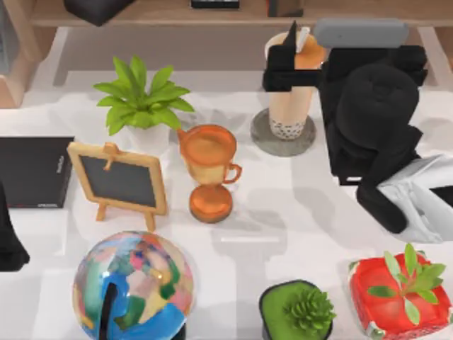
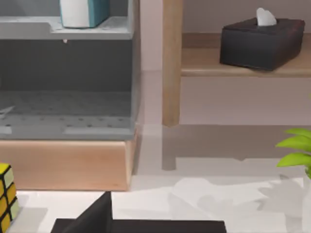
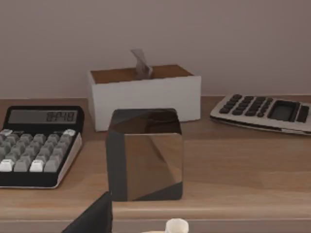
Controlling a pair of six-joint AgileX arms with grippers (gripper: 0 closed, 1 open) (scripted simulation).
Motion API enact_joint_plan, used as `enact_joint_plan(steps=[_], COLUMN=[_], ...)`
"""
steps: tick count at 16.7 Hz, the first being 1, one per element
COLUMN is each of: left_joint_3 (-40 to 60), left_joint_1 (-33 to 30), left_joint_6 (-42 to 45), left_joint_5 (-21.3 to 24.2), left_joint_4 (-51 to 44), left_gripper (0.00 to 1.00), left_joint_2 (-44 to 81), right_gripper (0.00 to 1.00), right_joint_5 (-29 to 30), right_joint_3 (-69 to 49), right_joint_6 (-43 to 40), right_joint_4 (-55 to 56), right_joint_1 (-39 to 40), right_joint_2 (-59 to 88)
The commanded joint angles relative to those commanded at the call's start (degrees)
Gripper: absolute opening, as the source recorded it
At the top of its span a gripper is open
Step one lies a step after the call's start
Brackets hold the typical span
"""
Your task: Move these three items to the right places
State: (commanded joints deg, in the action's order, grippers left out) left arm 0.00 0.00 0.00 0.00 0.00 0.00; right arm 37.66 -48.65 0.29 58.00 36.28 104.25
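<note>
On the grey coaster (image 1: 265,140) near the back of the white surface (image 1: 297,205) stands the tall tan bubble-tea cup (image 1: 290,106), upright, with dark pearls at its bottom. My right end effector (image 1: 294,67) is up at the top of the cup. One dark finger lies across the cup's left side and the arm's black body is on the cup's right side. I cannot tell if the fingers are pinching the cup or are a little apart from it. The right wrist view looks over a wooden shelf with a shiny dark cube (image 3: 145,154), a white box (image 3: 145,94) and two calculators (image 3: 36,145), and the white tip of the straw (image 3: 176,225) peeks in at the edge.

At the left edge of the surface lies the flat black book (image 1: 32,171), just beside the small chalkboard (image 1: 119,180). My left arm is parked at the left edge, in front of the black book, and I cannot tell how its end effector is set. The light-blue book (image 2: 80,12) stands on a grey shelf in the left wrist view.

The orange trophy cup (image 1: 209,170) stands in the middle, left of the coaster. A globe (image 1: 131,283) and some potted plants (image 1: 141,99) sit around it.
</note>
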Motion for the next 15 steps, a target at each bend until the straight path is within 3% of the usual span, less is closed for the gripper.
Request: enact_joint_plan(steps=[15], left_joint_3=[0.0], left_joint_1=[0.0], left_joint_6=[0.0], left_joint_5=[0.0], left_joint_4=[0.0], left_gripper=[1.0], left_joint_2=[0.0], right_gripper=[1.0], right_joint_5=[-28.66], right_joint_3=[38.14], right_joint_6=[-0.38], right_joint_4=[-45.24], right_joint_1=[-27.59], right_joint_2=[-81.77])
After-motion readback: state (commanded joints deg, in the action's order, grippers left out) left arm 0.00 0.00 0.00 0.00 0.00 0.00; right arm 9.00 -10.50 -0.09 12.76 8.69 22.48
